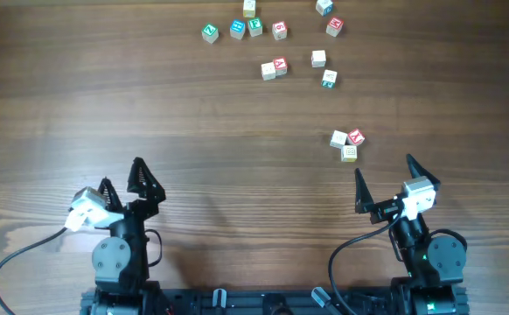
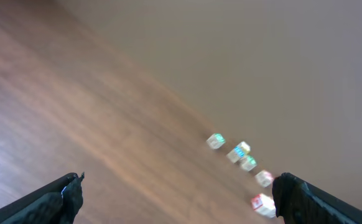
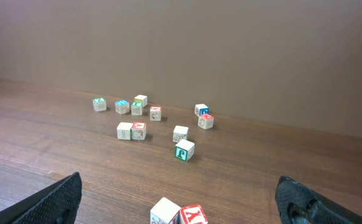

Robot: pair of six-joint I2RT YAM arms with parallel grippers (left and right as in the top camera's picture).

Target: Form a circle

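The circle (image 1: 347,143) shows as a tight cluster of three tiny wooden letter cubes, two pale and one red-faced, right of the table's middle. My right gripper (image 1: 383,170) is open just below and to the right of it, touching nothing. In the right wrist view two of these cubes (image 3: 180,214) lie at the bottom edge, midway between the spread right gripper (image 3: 180,190) fingers. My left gripper (image 1: 122,173) is open at the near left, far from any cube. The left gripper (image 2: 178,186) holds nothing.
Several scattered letter cubes (image 1: 272,68) with green, blue or red faces lie along the far side of the wooden table (image 1: 106,105). They show blurred in the left wrist view as cubes (image 2: 240,152). A brown wall (image 3: 231,43) rises behind the table.
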